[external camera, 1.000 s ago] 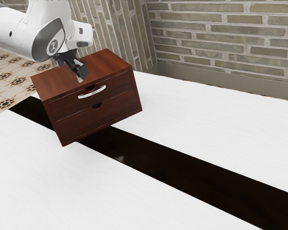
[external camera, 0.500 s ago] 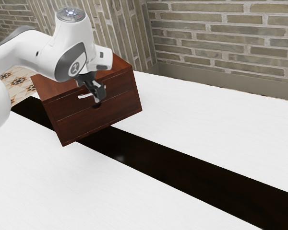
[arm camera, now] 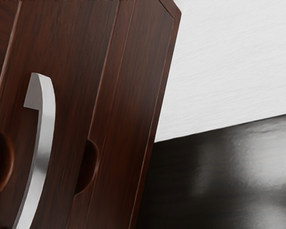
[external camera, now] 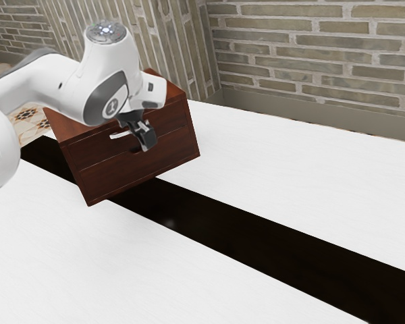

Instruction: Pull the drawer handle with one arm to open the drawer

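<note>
A dark wooden cabinet (external camera: 172, 145) with two drawers stands at the table's far left, straddling the black strip. The upper drawer carries a curved silver handle (external camera: 119, 135) and sits flush with the cabinet front. My black gripper (external camera: 147, 140) hangs in front of that drawer, covering the handle's end on the exterior view's right. Seen from the wrist, the handle (arm camera: 40, 143) runs along the upper drawer front (arm camera: 66, 71), close under my hand. Beside it lies the lower drawer front (arm camera: 128, 95) with its finger notch (arm camera: 88, 164).
The white table (external camera: 310, 169) is crossed by a glossy black strip (external camera: 256, 236), also seen in the wrist view (arm camera: 219, 176). A brick wall (external camera: 310, 47) runs along the back. My white arm (external camera: 54, 88) leans over the cabinet's top.
My hand has come down from above the cabinet top to the front of the upper drawer, then shifted slightly toward the exterior view's right along the handle. The drawer has not moved.
</note>
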Controlling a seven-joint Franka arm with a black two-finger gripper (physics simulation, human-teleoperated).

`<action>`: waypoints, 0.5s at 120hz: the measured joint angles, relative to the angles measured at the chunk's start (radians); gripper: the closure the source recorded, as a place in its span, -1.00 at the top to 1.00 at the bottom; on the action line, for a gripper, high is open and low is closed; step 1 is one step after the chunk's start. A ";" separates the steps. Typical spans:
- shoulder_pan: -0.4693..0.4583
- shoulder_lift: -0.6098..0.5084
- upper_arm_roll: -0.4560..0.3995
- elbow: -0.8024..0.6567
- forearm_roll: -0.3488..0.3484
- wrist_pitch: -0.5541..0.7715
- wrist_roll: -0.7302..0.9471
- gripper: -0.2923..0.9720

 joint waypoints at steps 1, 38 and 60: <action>0.000 0.000 0.000 0.000 0.000 0.001 0.001 0.50; 0.008 0.007 -0.005 -0.004 -0.006 0.025 0.029 0.50; 0.022 0.010 -0.006 0.002 -0.004 0.038 0.041 0.50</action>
